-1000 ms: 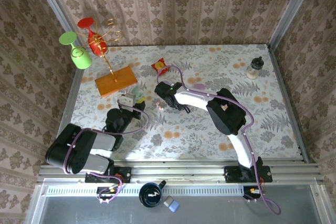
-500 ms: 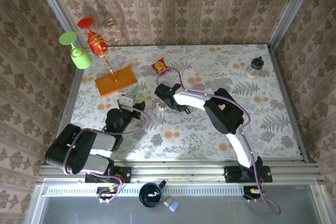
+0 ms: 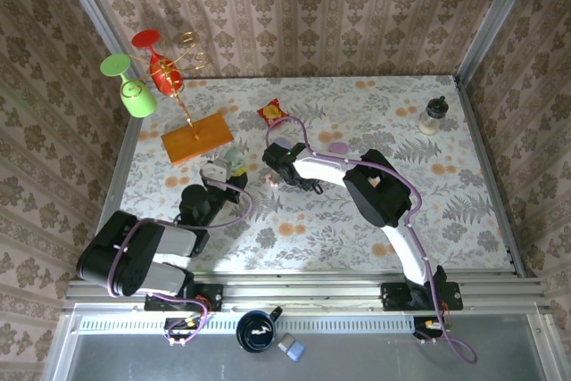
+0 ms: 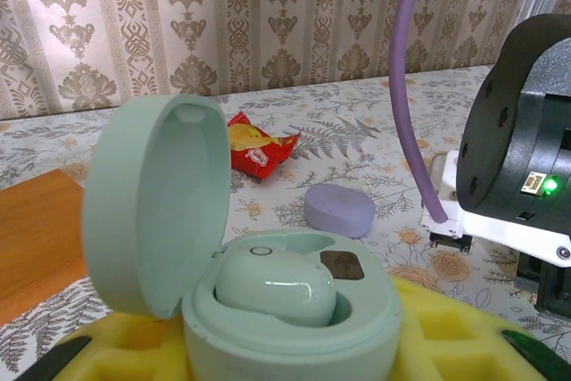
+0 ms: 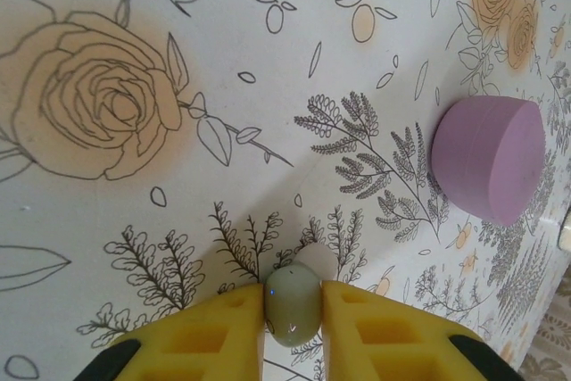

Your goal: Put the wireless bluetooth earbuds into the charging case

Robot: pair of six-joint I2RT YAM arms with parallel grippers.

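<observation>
Up close in the right wrist view, the right gripper point(image 5: 293, 299) has its yellow pads point(image 5: 223, 332) drawn narrow against both sides of a tiny glossy earbud point(image 5: 291, 308). The bud is pale greenish white and sits low at the centre of the frame, just over the flowered table point(image 5: 107, 202). A pinkish white bit shows right behind it, and I cannot tell if it belongs to the same bud. Further off at the right lies a closed lilac case point(image 5: 489, 158), well apart from it.

The left gripper point(image 4: 285, 359) holds the mint charging case point(image 4: 294, 327) between its yellow foam fingers. The lid point(image 4: 152, 207) is swung up at the left and a seated bud point(image 4: 275, 285) rests inside. Beyond are the lilac case, a red-and-yellow snack packet point(image 4: 257, 144) and an orange board point(image 4: 31, 234) at the left edge. The right arm's black housing point(image 4: 526, 122) and purple cable point(image 4: 409, 86) crowd the right side.

From above, both grippers sit near each other around the centre. That view adds a stand with red and green glasses point(image 3: 147, 73) at the upper left and a small jar point(image 3: 434, 115) at the upper right.
</observation>
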